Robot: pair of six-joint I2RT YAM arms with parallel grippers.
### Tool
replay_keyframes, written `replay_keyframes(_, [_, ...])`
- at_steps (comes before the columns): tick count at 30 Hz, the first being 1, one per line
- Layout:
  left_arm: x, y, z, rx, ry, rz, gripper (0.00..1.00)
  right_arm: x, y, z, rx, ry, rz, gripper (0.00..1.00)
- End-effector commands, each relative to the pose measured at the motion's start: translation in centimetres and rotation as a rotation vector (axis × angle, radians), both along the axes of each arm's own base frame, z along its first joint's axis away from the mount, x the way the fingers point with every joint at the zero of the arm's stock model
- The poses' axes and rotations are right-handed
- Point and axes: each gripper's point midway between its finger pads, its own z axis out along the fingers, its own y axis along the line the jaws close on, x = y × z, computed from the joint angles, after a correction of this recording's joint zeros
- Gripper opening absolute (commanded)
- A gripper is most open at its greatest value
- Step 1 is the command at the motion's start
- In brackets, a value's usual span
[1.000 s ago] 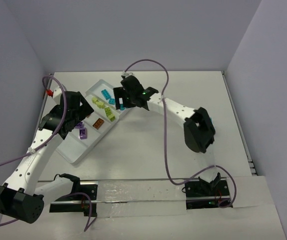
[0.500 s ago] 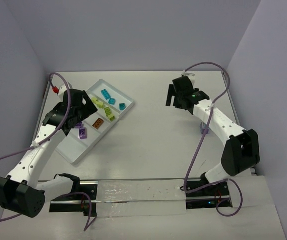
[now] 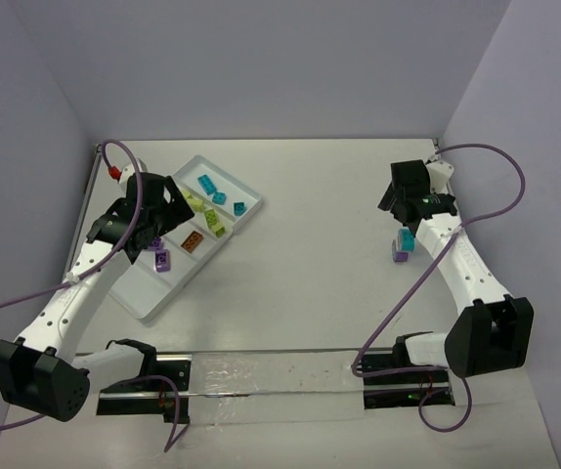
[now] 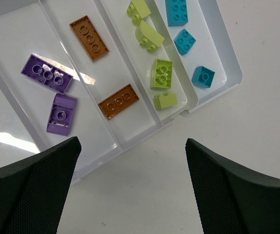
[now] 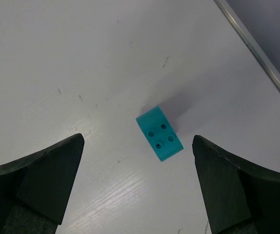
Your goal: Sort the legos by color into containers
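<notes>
**A:** Legos (image 4: 118, 101): where are they?

**B:** Most lie in the white tray (image 4: 213, 39), one colour to a lane. The left wrist view shows them best: two purple pieces (image 4: 47, 74), then two orange-brown plates (image 4: 89, 37), then four lime pieces (image 4: 162, 74), and three teal pieces (image 4: 184, 41) in the outermost lane.

**A:** Does the top view show the same?

**B:** Only partly, because the left arm covers some of the tray there. But it shows two loose ones on the surface (image 3: 300, 254), well apart from the tray, by the right arm. They are a teal brick (image 3: 407, 239) and a purple brick (image 3: 399, 257) just beneath it.

**A:** And the right wrist view?

**B:** It shows only the teal brick, lying flat with four small round marks on its upper face. The purple one is hidden beneath it.

**A:** What about the pincers?

**B:** The left pincer (image 4: 131, 146) is spread wide and holds nothing. It hangs over the tray's edge where the tray meets the surface. The right pincer (image 5: 138, 144) is also wide and empty. The teal brick lies on the purple one under the gap and touches neither finger.
</notes>
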Motion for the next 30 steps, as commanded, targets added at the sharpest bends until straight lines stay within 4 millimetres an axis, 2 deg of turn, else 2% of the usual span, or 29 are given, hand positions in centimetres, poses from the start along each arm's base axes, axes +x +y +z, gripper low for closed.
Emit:
replay_keyframes(1, [1.0, -0.9, 2.2, -0.014, -0.068, -0.038, 0.96, -0.7, -1.7, 0.5, 0.0, -0.044, -0.109, 1.0])
replay_keyframes(5, [0.9, -0.9, 2.0, -0.018, -0.068, -0.04, 0.96, -0.5, -2.0, -0.8, -0.002, -0.008, -0.12, 1.0])
replay_keyframes(6, [0.9, -1.0, 1.9, -0.021, -0.065, -0.044, 0.96, -0.3, -2.0, -1.7, 0.011, 0.016, -0.111, 1.0])
replay_keyframes(11, [0.8, -1.1, 1.6, -0.02, -0.052, -0.051, 0.96, 0.1, -1.4, -3.5, 0.061, 0.039, -0.064, 1.0])
replay_keyframes(16, [0.9, -1.0, 1.4, -0.009, -0.048, -0.051, 0.96, 1.0, -0.7, -4.1, 0.103, 0.034, 0.012, 1.0])
replay_keyframes(24, [1.1, -1.0, 1.5, 0.001, -0.041, -0.058, 0.96, 1.3, -1.8, -5.2, 0.096, 0.042, 0.004, 1.0])
replay_keyframes(27, [1.2, -0.9, 1.5, 0.01, -0.036, -0.054, 0.96, 0.9, -2.9, -5.9, 0.102, 0.053, -0.037, 1.0])
replay_keyframes(30, [1.3, -1.0, 1.6, 0.009, -0.038, -0.055, 0.96, 0.5, -2.8, -6.7, 0.114, 0.068, -0.044, 1.0])
